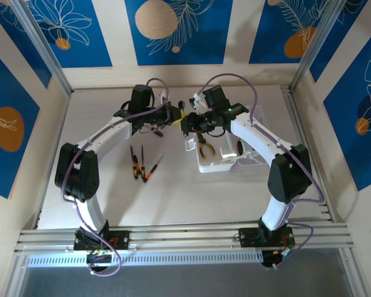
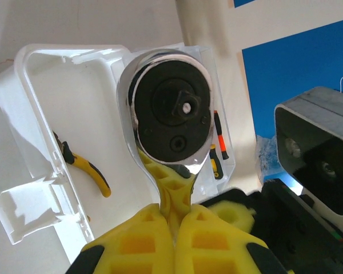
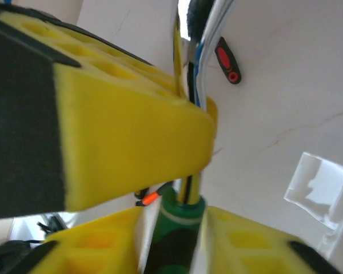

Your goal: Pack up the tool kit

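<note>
Ratchet (image 2: 168,111) mid-air near the open case (image 1: 213,168) on the tabletop (image 1: 173,198), clamped at the neck in the left hand (image 2: 174,216), green handle pinched in the right hand (image 3: 174,221). Best to test the right grip before loosening the left, then lower flat beside the pliers (image 1: 204,147).

Both arms reach to the upper middle of the frame, where the left tool (image 1: 175,115) and the right tool (image 1: 187,121) meet tip to tip above the pale counter (image 1: 111,204). Right of centre lies the open translucent case (image 1: 226,163), with yellow-handled pliers (image 1: 204,147) in it. Left of centre, a black-and-orange screwdriver (image 1: 135,164) and a thinner screwdriver (image 1: 152,168) lie loose, near each other
</note>
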Motion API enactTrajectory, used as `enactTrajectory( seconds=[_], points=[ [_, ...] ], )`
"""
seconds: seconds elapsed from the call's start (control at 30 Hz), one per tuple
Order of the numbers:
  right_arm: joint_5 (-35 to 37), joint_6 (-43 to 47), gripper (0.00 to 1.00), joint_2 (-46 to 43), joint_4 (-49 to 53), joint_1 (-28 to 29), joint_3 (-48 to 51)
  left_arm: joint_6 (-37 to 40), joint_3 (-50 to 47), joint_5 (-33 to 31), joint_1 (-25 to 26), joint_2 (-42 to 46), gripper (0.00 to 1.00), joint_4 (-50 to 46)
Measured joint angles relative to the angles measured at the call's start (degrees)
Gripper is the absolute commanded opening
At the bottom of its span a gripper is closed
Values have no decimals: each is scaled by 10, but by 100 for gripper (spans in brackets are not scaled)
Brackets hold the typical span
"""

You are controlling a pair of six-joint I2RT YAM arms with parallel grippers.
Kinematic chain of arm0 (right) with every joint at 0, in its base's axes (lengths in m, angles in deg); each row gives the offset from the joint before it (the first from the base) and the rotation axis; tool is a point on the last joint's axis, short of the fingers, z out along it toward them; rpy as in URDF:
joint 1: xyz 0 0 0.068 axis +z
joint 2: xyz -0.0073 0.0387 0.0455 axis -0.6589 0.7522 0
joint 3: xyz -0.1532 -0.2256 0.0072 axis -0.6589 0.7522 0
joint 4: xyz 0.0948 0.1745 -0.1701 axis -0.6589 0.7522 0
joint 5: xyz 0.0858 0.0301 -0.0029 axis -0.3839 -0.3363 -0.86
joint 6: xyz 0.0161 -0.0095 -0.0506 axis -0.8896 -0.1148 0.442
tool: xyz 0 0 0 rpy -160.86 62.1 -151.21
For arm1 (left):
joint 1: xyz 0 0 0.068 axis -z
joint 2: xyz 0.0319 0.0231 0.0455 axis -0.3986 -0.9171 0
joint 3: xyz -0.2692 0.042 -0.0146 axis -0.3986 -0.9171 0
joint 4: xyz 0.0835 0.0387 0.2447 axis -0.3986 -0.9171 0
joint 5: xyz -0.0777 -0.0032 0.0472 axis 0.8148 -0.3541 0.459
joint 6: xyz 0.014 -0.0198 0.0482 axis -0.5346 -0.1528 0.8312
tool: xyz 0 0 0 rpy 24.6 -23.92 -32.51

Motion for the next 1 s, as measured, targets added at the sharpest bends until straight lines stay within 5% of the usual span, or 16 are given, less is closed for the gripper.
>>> enactTrajectory(
  seconds=[0.2,0.3,0.5,0.7,1.0],
  points=[
    [2,-12,1,2,2,-1,-1,2,0,0,0,0,0,4],
    [2,-12,0,2,3,-1,-1,3,0,0,0,0,0,4],
    [7,-7,0,2,16,-3,-1,41,9,0,-8,0,61,-31],
    [31,12,0,-31,43,-40,30,130,76,-53,-53,1,99,-167],
    [139,56,0,-94,129,-110,72,230,82,-188,-137,26,100,-322]
  ],
)
